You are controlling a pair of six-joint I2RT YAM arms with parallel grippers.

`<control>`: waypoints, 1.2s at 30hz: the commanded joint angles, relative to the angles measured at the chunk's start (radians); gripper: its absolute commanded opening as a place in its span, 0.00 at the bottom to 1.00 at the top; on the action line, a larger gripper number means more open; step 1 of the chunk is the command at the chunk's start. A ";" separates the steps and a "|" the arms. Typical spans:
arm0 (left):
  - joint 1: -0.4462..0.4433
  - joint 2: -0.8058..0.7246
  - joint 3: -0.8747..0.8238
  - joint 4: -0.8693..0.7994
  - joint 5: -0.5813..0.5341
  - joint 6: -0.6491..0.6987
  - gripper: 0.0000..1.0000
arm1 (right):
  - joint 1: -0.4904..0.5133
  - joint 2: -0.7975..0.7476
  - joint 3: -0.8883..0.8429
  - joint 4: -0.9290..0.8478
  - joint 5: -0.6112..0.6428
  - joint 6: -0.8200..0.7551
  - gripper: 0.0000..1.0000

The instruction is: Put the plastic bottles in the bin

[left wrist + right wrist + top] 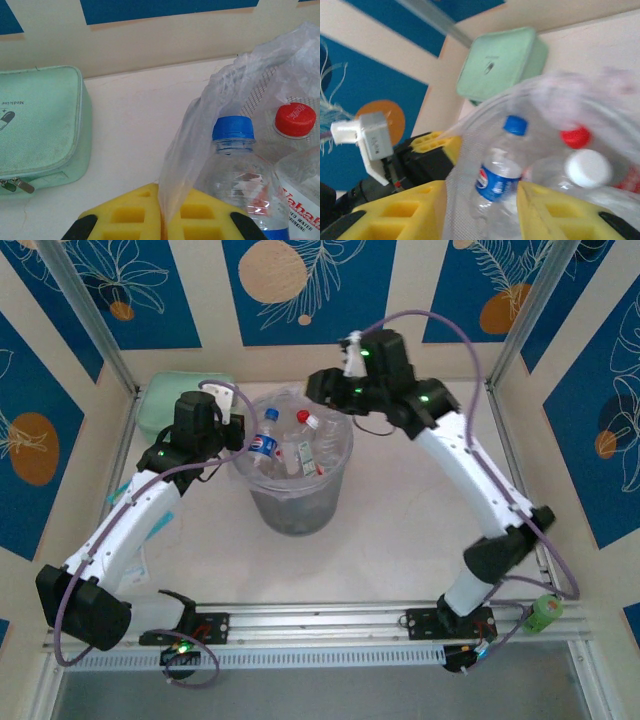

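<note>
The left fingers (131, 216) are pinched together on the bag (200, 125) lining the bin (297, 505); the right fingers (395, 212) stand apart above it. 3 bottles (264, 446), capped blue, red and white, stand inside. A green pouch (165, 405) lies behind.

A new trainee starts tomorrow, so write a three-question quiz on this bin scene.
1. True or false: the mint-green zip pouch lies on the table, outside the bin.
2. The left gripper is shut on: A a bottle cap, B the bin's clear bag liner, C the pouch's zip.
3. What colour is the cap of the Pepsi bottle in the bin?
Key: 1 true; 2 B; 3 blue.
</note>
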 commanded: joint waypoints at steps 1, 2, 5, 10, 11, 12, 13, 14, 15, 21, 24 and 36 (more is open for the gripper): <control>-0.014 0.001 -0.026 -0.072 0.016 0.003 0.00 | -0.091 -0.090 -0.143 0.066 0.000 0.047 0.46; -0.014 -0.001 -0.026 -0.072 0.015 0.004 0.00 | -0.126 -0.121 -0.189 0.063 -0.005 0.057 0.48; -0.014 -0.003 -0.026 -0.075 0.003 0.009 0.00 | -0.213 -0.187 -0.319 0.053 -0.017 0.073 0.59; -0.014 -0.002 -0.027 -0.073 -0.012 0.012 0.00 | -0.292 -0.170 -0.486 0.061 -0.141 0.118 0.80; -0.015 -0.003 -0.029 -0.073 -0.015 0.012 0.00 | -0.288 -0.156 -0.516 0.078 -0.151 0.136 0.84; -0.014 -0.003 -0.030 -0.073 -0.015 0.012 0.00 | -0.282 -0.138 -0.545 0.101 -0.166 0.160 0.87; -0.014 -0.001 -0.030 -0.074 -0.017 0.012 0.00 | -0.273 -0.118 -0.577 0.137 -0.185 0.191 0.89; -0.014 -0.001 -0.029 -0.073 -0.019 0.014 0.00 | -0.262 -0.094 -0.607 0.173 -0.196 0.225 0.92; -0.014 0.000 -0.029 -0.074 -0.022 0.015 0.00 | -0.251 -0.071 -0.628 0.202 -0.200 0.253 0.95; -0.014 0.003 -0.031 -0.074 -0.030 0.020 0.00 | -0.218 0.087 -0.675 0.346 -0.209 0.399 0.99; -0.014 0.002 -0.030 -0.073 -0.023 0.018 0.00 | -0.220 0.148 -0.700 0.442 -0.211 0.471 0.99; -0.014 -0.006 -0.032 -0.071 -0.021 0.017 0.00 | -0.178 0.379 -0.595 0.582 -0.142 0.618 0.99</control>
